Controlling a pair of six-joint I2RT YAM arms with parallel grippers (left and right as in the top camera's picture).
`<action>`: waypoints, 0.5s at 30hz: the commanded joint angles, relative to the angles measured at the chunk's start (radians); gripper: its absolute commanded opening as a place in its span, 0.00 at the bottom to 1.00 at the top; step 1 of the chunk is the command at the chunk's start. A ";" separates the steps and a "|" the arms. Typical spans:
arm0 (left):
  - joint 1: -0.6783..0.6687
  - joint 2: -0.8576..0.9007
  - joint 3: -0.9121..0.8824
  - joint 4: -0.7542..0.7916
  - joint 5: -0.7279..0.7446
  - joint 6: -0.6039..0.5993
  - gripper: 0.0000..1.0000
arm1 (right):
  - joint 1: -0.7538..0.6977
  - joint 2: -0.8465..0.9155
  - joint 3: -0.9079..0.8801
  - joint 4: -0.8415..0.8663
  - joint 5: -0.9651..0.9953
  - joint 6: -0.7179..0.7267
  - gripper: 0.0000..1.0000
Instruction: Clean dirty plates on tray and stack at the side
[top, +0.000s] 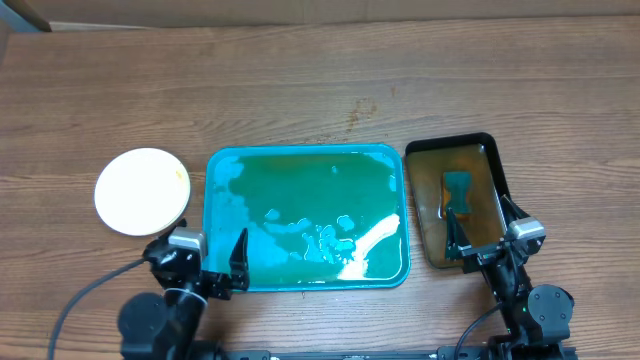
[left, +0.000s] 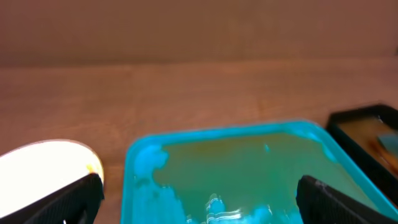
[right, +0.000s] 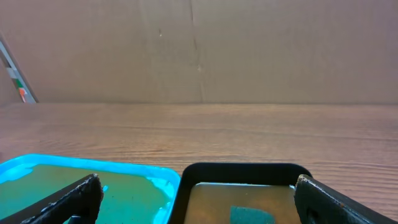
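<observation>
A white plate lies on the table left of the teal tray, with a small yellow spot at its right edge. I cannot tell whether other plates lie under it. The tray holds only a wet film and no plates. My left gripper is open and empty at the tray's near left corner. In the left wrist view its fingers span from the plate to the tray. My right gripper is open and empty over the near end of the black tray.
The black tray with brownish water stands right of the teal tray and holds a teal sponge. In the right wrist view the black tray sits between the fingers, with the sponge and the teal tray's rim.
</observation>
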 joint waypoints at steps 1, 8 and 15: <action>-0.006 -0.093 -0.146 0.127 -0.029 -0.066 1.00 | -0.003 -0.010 -0.010 0.005 0.000 -0.003 1.00; -0.006 -0.113 -0.397 0.586 -0.069 -0.118 1.00 | -0.003 -0.010 -0.010 0.005 0.000 -0.003 1.00; -0.007 -0.113 -0.424 0.521 -0.105 -0.093 1.00 | -0.003 -0.010 -0.010 0.005 0.000 -0.003 1.00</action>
